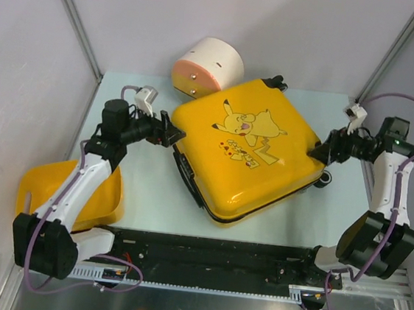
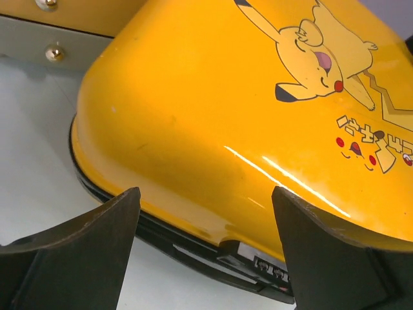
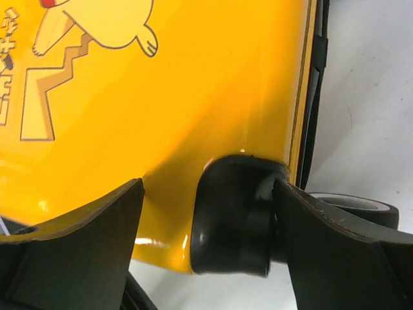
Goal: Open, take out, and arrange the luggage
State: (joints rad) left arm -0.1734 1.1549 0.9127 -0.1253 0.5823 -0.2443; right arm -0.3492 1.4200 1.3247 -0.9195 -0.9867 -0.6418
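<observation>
Opening the luggage (image 1: 248, 152) is the current step: it lies shut and flat on the tabletop (image 1: 144, 193), glossy yellow, cartoon print up. The left hand (image 1: 173, 134), spread and empty, faces its left corner; the right hand (image 1: 318, 150), spread, straddles a black wheel (image 3: 232, 216). The next move likely calls for finding the pull on the zipper (image 2: 155, 229).

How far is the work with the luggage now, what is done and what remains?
Done: nothing visible; the glossy yellow hard-shell suitcase lies closed. In hand: the open left gripper faces its left corner, the open right gripper straddles a black wheel. Left: opening, taking out, arranging.
</observation>
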